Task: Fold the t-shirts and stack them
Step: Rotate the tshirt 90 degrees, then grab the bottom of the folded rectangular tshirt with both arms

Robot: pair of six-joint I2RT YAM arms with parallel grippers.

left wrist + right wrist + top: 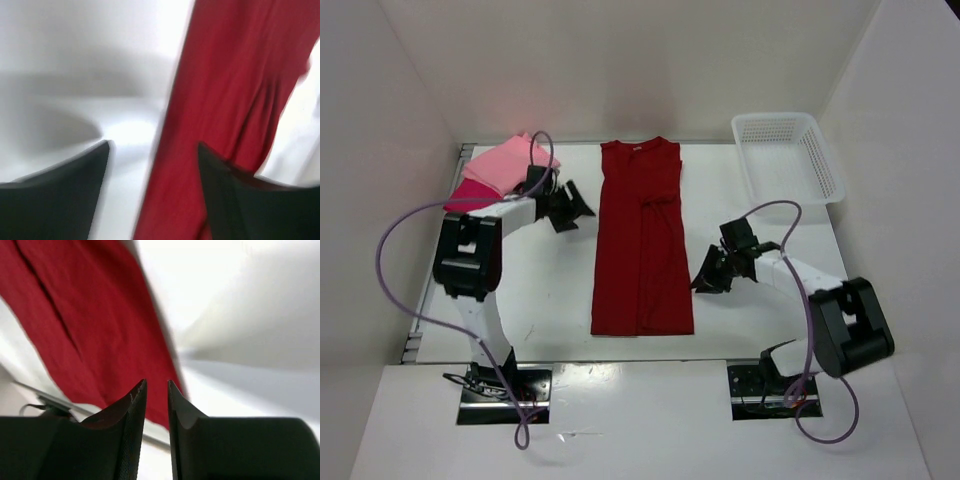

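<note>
Currently maroon t-shirt (642, 240) lies folded lengthwise on the desk (550, 290).
Left pincer (576, 214) beside it, spread wide, empty; right pincer (702, 282) opposite, fingers almost together, slim gap, empty.

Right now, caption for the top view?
Maroon t-shirt folded lengthwise between left gripper and right gripper; folded pink t-shirt far left.

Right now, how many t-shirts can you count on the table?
3: dark red shirt spread at centre; pink shirt folded in the far-left corner, lying on the magenta shirt. Others may hide beneath.
</note>
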